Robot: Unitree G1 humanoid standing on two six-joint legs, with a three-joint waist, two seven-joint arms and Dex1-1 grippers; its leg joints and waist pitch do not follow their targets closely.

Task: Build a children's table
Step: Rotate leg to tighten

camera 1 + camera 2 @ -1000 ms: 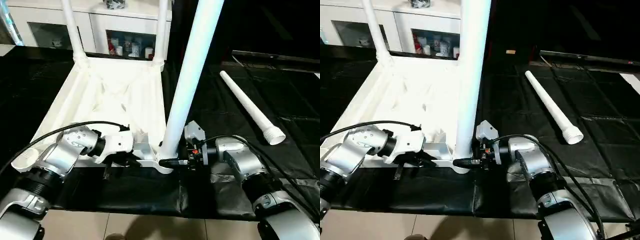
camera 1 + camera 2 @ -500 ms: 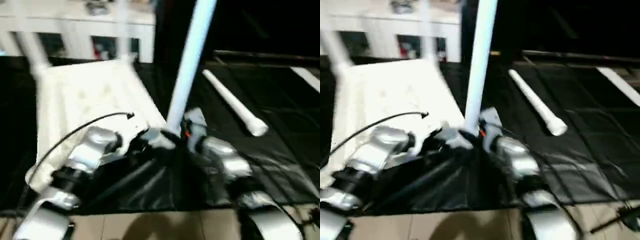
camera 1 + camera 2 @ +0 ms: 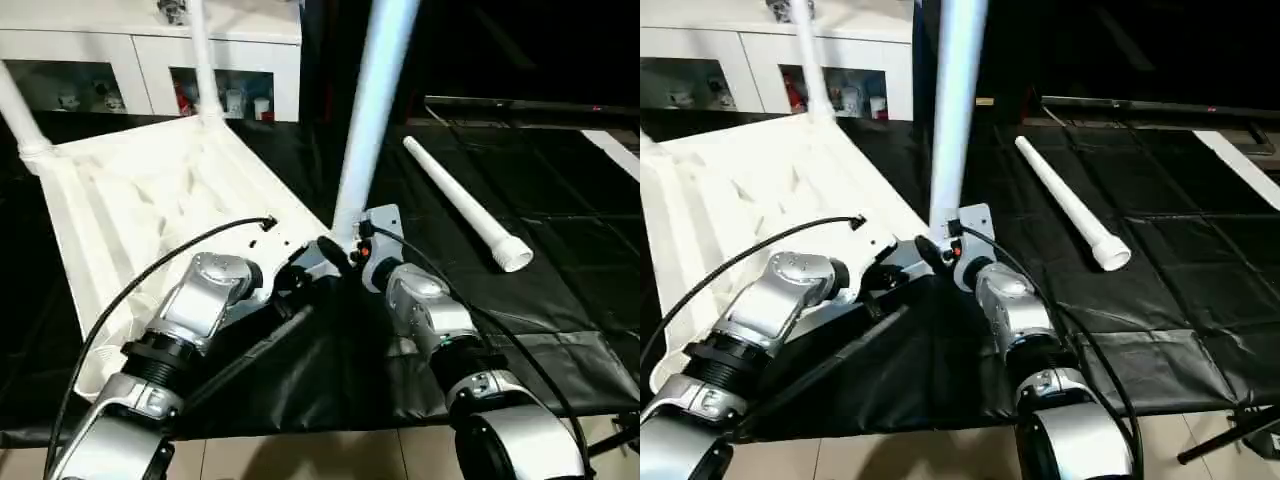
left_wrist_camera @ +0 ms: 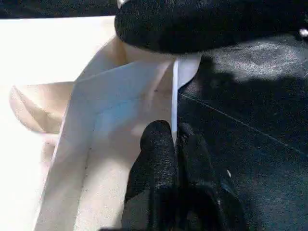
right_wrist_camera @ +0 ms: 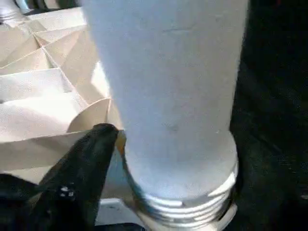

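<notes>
Left pincer (image 4: 175, 144) pinched the top's rim (image 4: 174, 96), right pincer (image 5: 103, 139) stood open beside the leg (image 5: 168, 96); regrip low, keep it plumb.

White cabinet (image 3: 150, 60) w/ glass doors behind black sheet (image 3: 560, 250).

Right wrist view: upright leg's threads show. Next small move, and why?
Probably grip the upright leg with the right claw and twist it further in: thread rings sit exposed above the socket of the table top; left claw pinches its rim.
</notes>
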